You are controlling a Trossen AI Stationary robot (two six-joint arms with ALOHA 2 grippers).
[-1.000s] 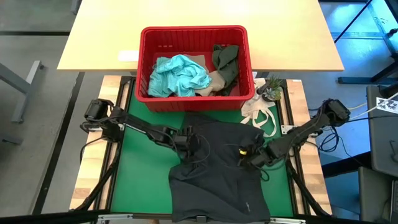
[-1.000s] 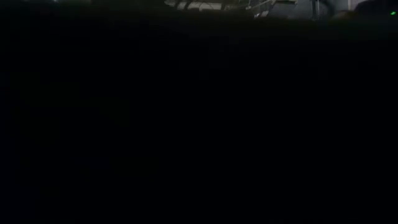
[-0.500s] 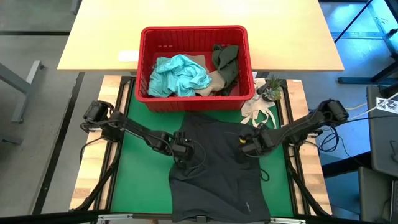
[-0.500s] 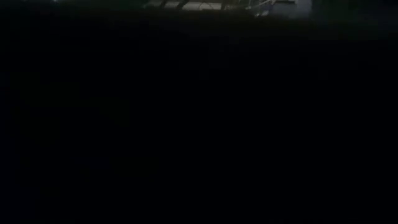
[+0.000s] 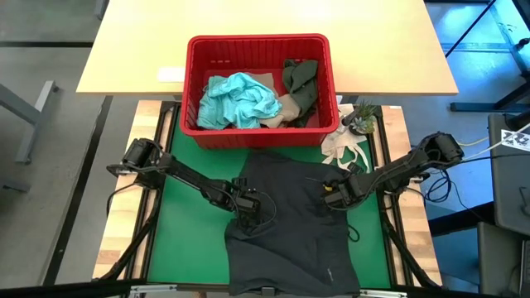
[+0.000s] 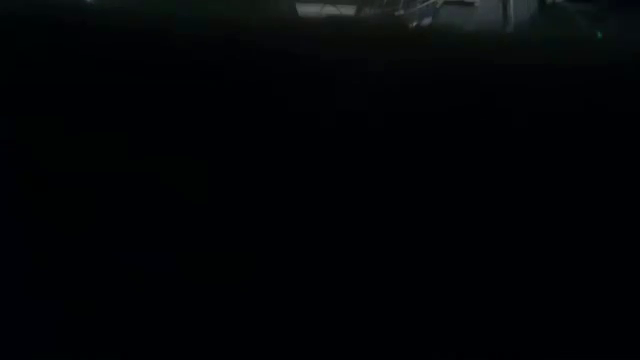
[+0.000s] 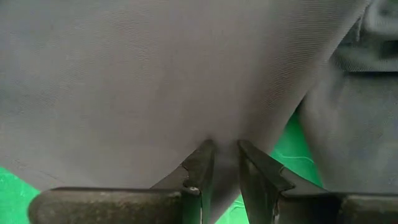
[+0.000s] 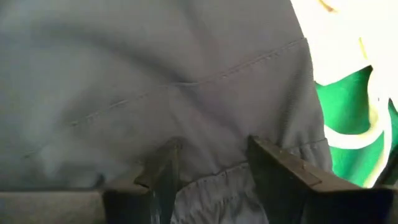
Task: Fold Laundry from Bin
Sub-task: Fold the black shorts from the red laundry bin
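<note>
Between both grippers, dark garment (image 5: 290,223) spread on mat; left gripper (image 7: 224,158) pinching it, right gripper (image 8: 208,162) part open at its edge.

Table seen from straight overhead in the high view: red bin (image 5: 258,87) at the far side, green mat (image 5: 186,240) nearer, both arms included. Low view almost wholly blacked out, only a sliver of room seen along its top edge. Each wrist view is pressed very close to the dark garment (image 7: 155,74), which is shared with the high view, green mat glimpsed beside it
</note>
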